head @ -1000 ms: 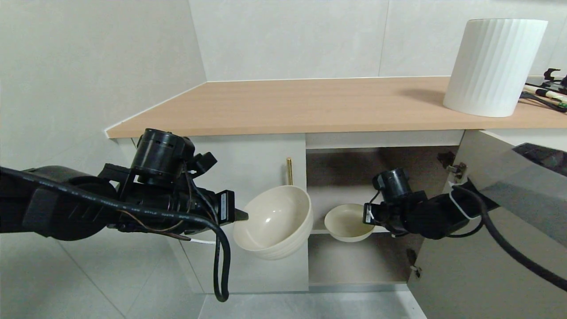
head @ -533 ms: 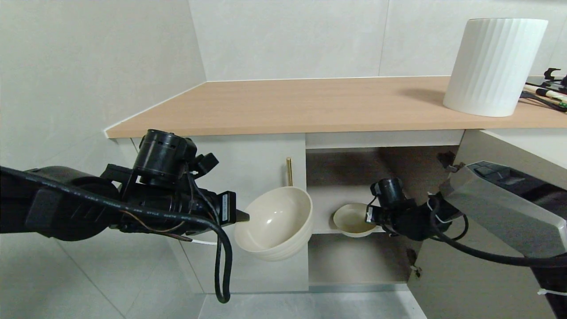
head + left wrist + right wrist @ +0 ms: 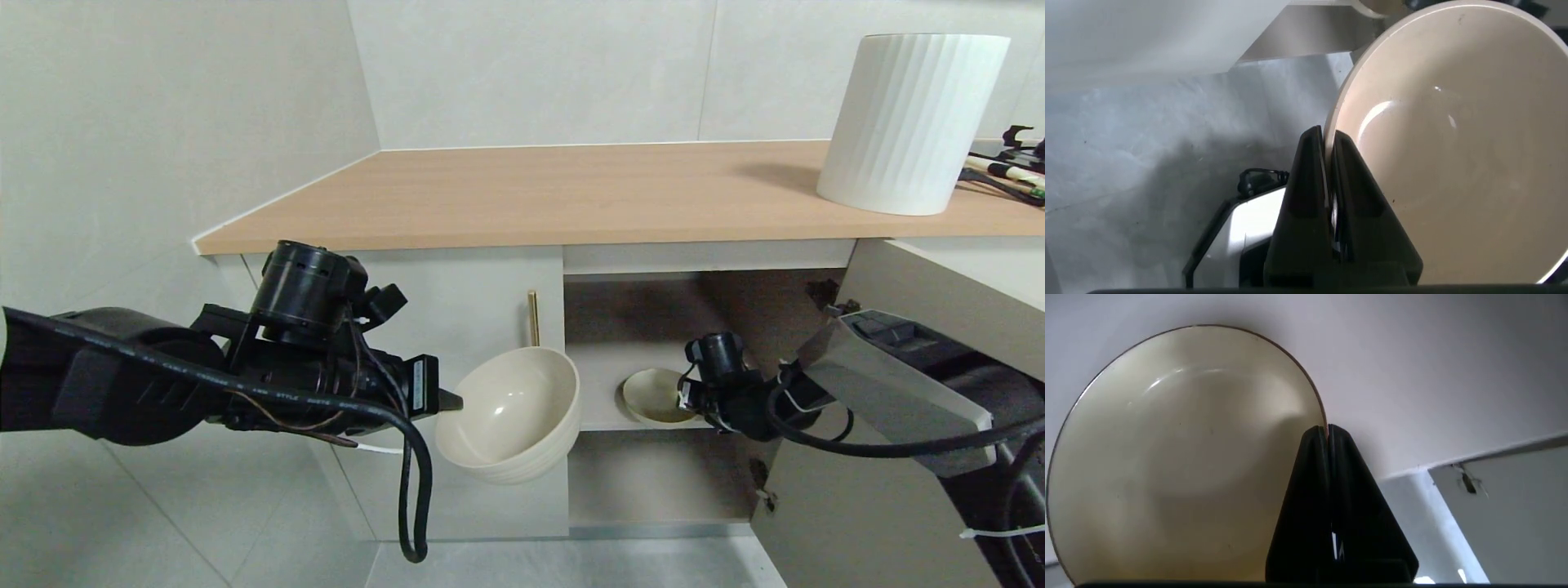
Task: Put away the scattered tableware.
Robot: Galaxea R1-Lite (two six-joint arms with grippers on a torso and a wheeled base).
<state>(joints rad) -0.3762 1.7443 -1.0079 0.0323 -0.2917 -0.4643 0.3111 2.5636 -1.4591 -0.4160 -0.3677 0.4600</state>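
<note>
My left gripper (image 3: pixel 451 401) is shut on the rim of a large cream bowl (image 3: pixel 510 415), holding it tilted in the air in front of the closed left cabinet door (image 3: pixel 465 310). The left wrist view has that bowl (image 3: pixel 1454 139) pinched at its edge by the gripper (image 3: pixel 1329 163). Inside the open cabinet, my right gripper (image 3: pixel 684 398) is shut on the rim of a smaller cream bowl (image 3: pixel 653 396), which is at the level of the shelf (image 3: pixel 604 392); I cannot tell if it rests there. In the right wrist view, this bowl (image 3: pixel 1184 449) sits between the fingers of the gripper (image 3: pixel 1328 441).
The wooden countertop (image 3: pixel 571 192) carries a tall white ribbed container (image 3: pixel 910 122) at the right, with utensils (image 3: pixel 1008 171) beyond it. The open right cabinet door (image 3: pixel 939 278) stands beside my right arm. A brass handle (image 3: pixel 532 317) is on the left door. Grey floor (image 3: pixel 571 563) lies below.
My right arm has pushed the small bowl deeper into the cabinet, onto the shelf level. The left gripper with the large bowl has barely moved.
</note>
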